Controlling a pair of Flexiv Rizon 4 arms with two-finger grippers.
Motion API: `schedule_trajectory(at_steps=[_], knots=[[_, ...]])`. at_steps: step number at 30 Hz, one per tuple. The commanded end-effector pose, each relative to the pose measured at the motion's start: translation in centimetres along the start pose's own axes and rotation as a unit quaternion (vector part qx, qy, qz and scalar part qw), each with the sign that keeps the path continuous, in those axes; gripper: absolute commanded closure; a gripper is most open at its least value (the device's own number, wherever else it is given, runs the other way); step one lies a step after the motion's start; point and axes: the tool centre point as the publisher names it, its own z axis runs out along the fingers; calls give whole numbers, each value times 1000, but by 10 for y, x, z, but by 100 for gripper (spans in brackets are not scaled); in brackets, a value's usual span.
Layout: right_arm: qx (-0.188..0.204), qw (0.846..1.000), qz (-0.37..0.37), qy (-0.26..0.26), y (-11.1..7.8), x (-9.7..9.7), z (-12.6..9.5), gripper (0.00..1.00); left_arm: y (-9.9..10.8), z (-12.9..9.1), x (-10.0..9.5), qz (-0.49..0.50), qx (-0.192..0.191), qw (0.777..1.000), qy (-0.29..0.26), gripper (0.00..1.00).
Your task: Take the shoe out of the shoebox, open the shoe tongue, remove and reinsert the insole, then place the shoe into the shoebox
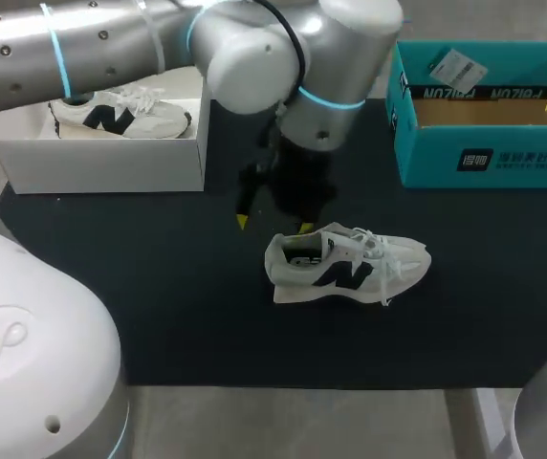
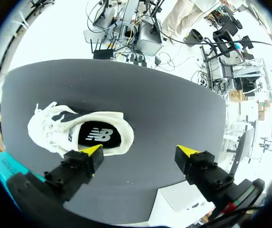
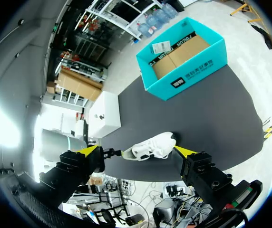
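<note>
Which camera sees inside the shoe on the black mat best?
The left wrist view: the shoe lies ahead of the left gripper, its dark insole showing. The head view shows its side; the right wrist view shows it small and far.

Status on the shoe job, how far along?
Done: the shoe lies out on the mat; the teal box holds no shoe. In hand: nothing gripped; the left gripper is open by the heel, the insole sitting inside, and the right gripper is open, high above the mat. Left: I cannot tell whether the insole has been out yet; boxing the shoe remains.
</note>
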Motion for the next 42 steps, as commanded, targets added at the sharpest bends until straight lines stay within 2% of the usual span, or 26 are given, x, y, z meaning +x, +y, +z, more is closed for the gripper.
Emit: schedule_trajectory(at_steps=[1, 5, 9, 17, 32, 33, 36, 39, 42], knots=[[0, 1000, 1, -1, 0, 0, 1, 0, 11, -21, 32, -8, 46, 996, -71, 0], [0, 1000, 1, -1, 0, 0, 1, 0, 17, -38, 42, -20, 70, 992, -105, 0], [0, 1000, 1, -1, 0, 0, 1, 0, 20, -59, 52, -43, 68, 989, -127, 0], [0, 1000, 1, -1, 0, 0, 1, 0, 26, -104, 81, -70, 32, 982, -173, 0], [0, 1000, 1, -1, 0, 0, 1, 0, 26, -104, 81, -70, 32, 982, -173, 0], [0, 1000, 1, -1, 0, 0, 1, 0, 34, -102, 83, -124, 96, 971, -180, 0], [0, 1000, 1, -1, 0, 0, 1, 0, 49, -96, 95, -241, 195, 928, -208, 0], [0, 1000, 1, -1, 0, 0, 1, 0, 60, -92, 111, -344, 274, 864, -246, 0], [0, 1000, 1, -1, 0, 0, 1, 0, 62, -87, 127, -408, 318, 807, -285, 0]])
